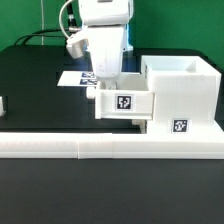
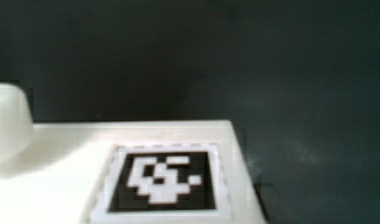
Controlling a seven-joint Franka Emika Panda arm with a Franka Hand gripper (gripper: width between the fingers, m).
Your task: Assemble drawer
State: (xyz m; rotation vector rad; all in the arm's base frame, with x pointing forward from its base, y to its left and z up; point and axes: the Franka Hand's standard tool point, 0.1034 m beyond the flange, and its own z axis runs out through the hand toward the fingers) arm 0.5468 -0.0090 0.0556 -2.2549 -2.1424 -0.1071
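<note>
The large white casing stands at the exterior view's right, open at the top, with a tag on its front. A smaller white tray with a tag on its face sits against the casing's left side, off the table. My gripper reaches down onto the tray's left end and looks closed on its wall. In the wrist view the tray's tagged face fills the lower part, with a white block beside it. My fingertips do not show there.
The long low white border wall runs along the front. The marker board lies flat behind the tray. A white part shows at the exterior view's left edge. The table is black.
</note>
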